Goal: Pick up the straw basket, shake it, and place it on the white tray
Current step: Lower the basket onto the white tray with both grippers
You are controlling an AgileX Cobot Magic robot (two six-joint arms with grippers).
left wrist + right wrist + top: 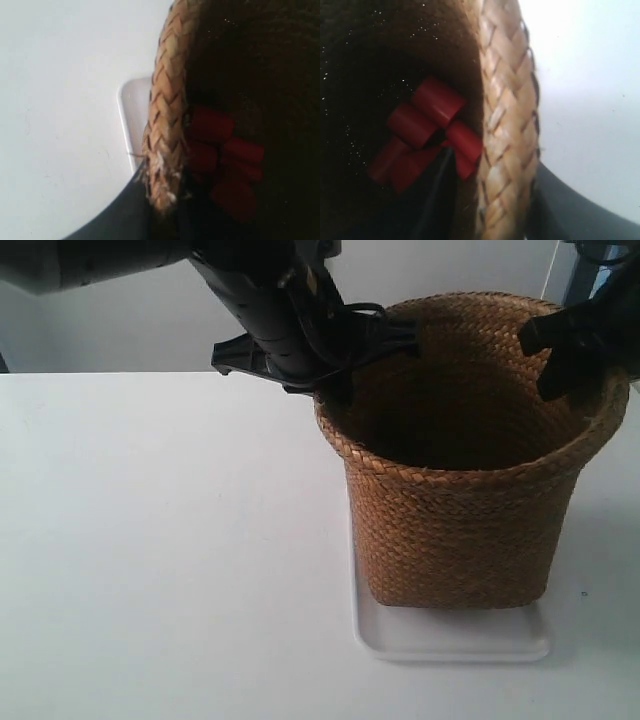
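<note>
EXTERIOR VIEW
Item: straw basket (460, 530), upright, standing at about 4 o'clock from the middle of the bench (150, 540).
Support: white tray (450, 645); the basket's base appears to rest on it, with the tray's low edge showing at the base's 6 and 9 o'clock sides.
Hand at the exterior view's left (338, 388): pinches the rim at about 10 o'clock of the basket's mouth.
Hand at the exterior view's right (575, 370): pinches the rim at about 2 o'clock.
Reason for hold: grips on roughly opposite sides of the rim would keep a tall, flaring basket level.

LEFT WRIST VIEW
Left hand (160, 215): narrow, clamped on the braided rim (167, 110), one finger outside the wall and one inside.
Contents: red cylinders (220, 145) lying in the dark interior.
Below: a rounded tray corner just beside the rim, with bare bench beyond.

RIGHT WRIST VIEW
Right hand (505, 215): narrow, clamped across the rim in the same way.
Contents: the same red cylinders, heaped loosely.

JUDGEMENT
Stage: placement looks made, and neither hand has let go yet.
Caution: opening unevenly could tip the basket.
</note>
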